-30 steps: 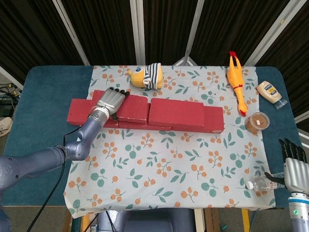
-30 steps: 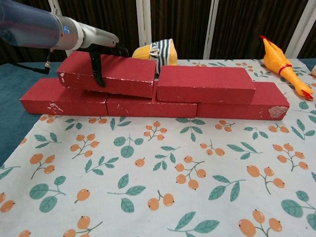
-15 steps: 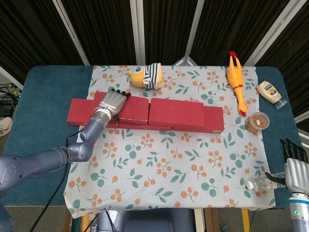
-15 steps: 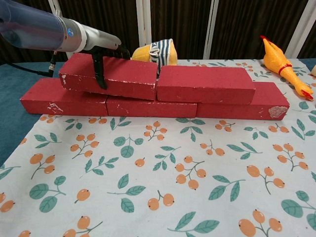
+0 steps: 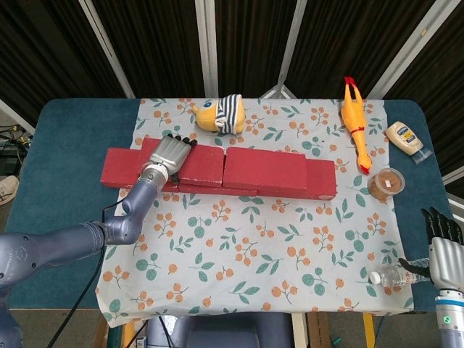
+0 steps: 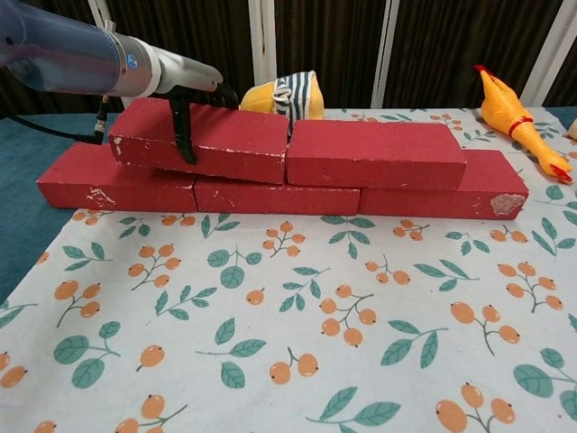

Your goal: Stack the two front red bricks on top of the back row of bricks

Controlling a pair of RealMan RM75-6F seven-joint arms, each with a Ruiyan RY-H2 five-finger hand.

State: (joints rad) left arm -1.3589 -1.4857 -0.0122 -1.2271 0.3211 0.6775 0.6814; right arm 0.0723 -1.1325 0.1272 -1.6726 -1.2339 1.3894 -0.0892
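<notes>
the left robot hand (image 5: 172, 153) grips the upper left brick (image 6: 203, 140), its palm hiding the brick's top.

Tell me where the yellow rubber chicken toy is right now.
The yellow rubber chicken toy lies at the table's far right in the head view, behind the round tub of brown powder and left of the mayonnaise bottle.

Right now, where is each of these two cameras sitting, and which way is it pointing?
Head view: high above the table's near edge, looking steeply down on the brick wall; shows the left hand with its arm, and the right hand low at the right.
Chest view: low, near table height, facing the wall's front; shows only the left hand and forearm.
Shared: left hand gripping the upper left brick, striped toy, rubber chicken.
</notes>
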